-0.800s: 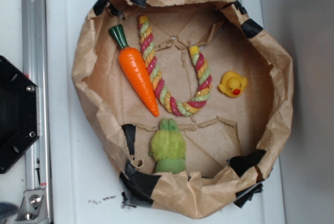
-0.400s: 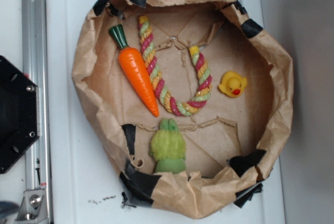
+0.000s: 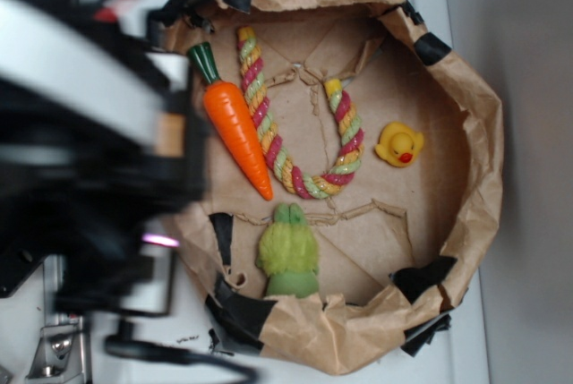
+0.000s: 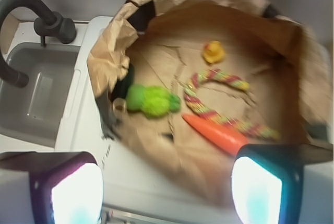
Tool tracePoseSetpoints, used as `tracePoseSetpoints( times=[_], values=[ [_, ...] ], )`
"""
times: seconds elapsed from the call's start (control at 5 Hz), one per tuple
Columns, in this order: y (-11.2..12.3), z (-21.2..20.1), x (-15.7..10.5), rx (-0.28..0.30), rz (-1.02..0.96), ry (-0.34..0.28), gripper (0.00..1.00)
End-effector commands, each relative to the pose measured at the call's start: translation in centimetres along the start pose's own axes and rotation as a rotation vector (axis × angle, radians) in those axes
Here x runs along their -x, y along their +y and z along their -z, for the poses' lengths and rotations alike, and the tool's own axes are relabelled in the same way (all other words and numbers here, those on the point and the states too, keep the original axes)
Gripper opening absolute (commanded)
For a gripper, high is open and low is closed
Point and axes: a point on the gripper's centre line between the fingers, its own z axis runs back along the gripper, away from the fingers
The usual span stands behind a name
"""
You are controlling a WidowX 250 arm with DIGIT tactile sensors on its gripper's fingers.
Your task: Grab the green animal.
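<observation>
The green animal [image 3: 288, 254] is a fuzzy lime-green plush that lies inside the brown paper bag [image 3: 479, 124], near its lower rim. In the wrist view it [image 4: 151, 100] lies at the bag's left side, ahead of the fingers. My gripper [image 3: 166, 189] is a motion-blurred dark mass over the bag's left edge, left of the plush and apart from it. In the wrist view the gripper [image 4: 167, 190] is open and empty; its two glowing pads [image 4: 78, 195] stand far apart at the bottom of the frame.
An orange carrot [image 3: 237, 133], a striped rope toy [image 3: 300, 147] and a yellow rubber duck [image 3: 399, 145] also lie in the bag. The bag's crumpled walls stand up all round. A grey sink [image 4: 36, 98] with a dark faucet [image 4: 31, 10] lies left of the bag in the wrist view.
The arm has swung into the exterior view from the left and now covers the bag's left edge. The toys have not moved.
</observation>
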Motion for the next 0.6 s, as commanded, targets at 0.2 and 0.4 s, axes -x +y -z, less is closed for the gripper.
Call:
tracePoseSetpoints(
  times=[0.2,0.4],
  values=[
    [3.0,7.5,-4.8,-0.128,0.513,-0.09,1.0],
    [1.1,11.9,-2.7,-0.046,0.752,0.01,1.0]
  ],
)
